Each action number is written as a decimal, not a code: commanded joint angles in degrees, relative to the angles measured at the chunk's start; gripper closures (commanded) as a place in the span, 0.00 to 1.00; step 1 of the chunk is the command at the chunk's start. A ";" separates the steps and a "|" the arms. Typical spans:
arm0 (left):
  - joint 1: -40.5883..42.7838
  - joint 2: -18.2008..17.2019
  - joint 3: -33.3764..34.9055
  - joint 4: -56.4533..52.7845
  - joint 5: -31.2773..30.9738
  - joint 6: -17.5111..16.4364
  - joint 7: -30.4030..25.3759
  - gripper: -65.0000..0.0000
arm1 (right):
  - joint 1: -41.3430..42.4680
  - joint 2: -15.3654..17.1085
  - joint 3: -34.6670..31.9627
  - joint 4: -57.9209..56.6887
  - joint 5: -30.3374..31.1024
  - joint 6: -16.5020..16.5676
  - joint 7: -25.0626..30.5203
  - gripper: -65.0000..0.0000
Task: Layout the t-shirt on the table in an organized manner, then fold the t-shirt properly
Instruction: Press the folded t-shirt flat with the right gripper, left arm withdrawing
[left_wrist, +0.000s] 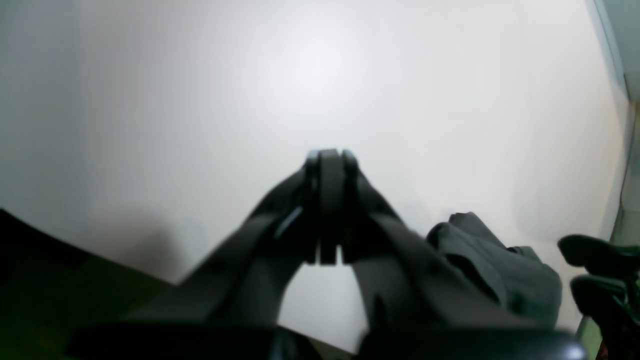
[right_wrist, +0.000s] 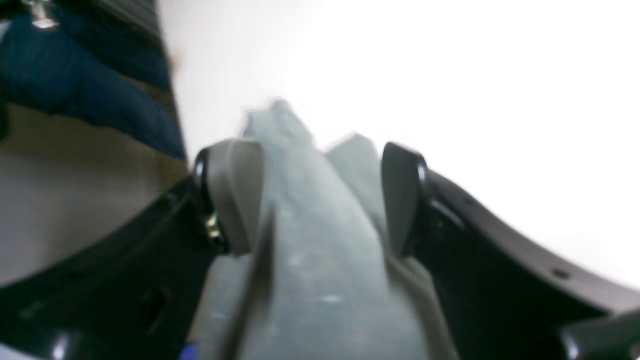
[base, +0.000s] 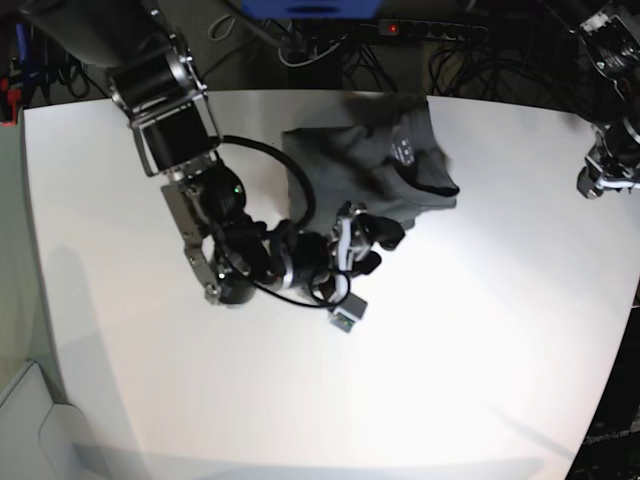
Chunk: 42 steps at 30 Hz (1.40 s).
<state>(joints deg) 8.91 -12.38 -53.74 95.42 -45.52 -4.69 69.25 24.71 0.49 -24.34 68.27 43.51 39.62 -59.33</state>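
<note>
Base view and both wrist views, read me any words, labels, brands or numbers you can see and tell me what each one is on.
"Open…": faint pale lettering at the base view's bottom right corner, beyond the table; the rest is too small to read.
Pale mark on the t-shirt: too small and blurred to read.
Left wrist view: no text.
Right wrist view: no text.

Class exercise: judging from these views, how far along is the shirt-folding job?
Done: nothing tidy yet; the t-shirt lies bunched at the table's far side. In hand: the right gripper, jaws apart, straddles a ridge of its cloth. The left gripper is shut, holding nothing. Left: spreading flat, then folding.
</note>
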 joint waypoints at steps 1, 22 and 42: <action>0.37 -1.02 -0.20 1.15 -0.94 -0.19 -0.37 1.00 | 2.06 -0.45 -0.59 0.52 0.14 0.38 1.09 0.40; 0.10 -1.02 -0.20 0.80 -1.03 -0.19 -0.90 1.00 | -3.48 1.13 -3.40 0.43 -2.32 0.38 7.07 0.51; 0.02 -1.02 -0.29 0.54 -0.86 -0.19 -0.99 1.00 | -2.86 3.60 -1.55 8.78 -1.88 0.38 3.02 0.94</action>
<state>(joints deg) 9.50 -12.38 -53.76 95.20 -45.47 -4.69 68.97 20.40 4.23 -26.22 76.18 40.40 39.62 -57.80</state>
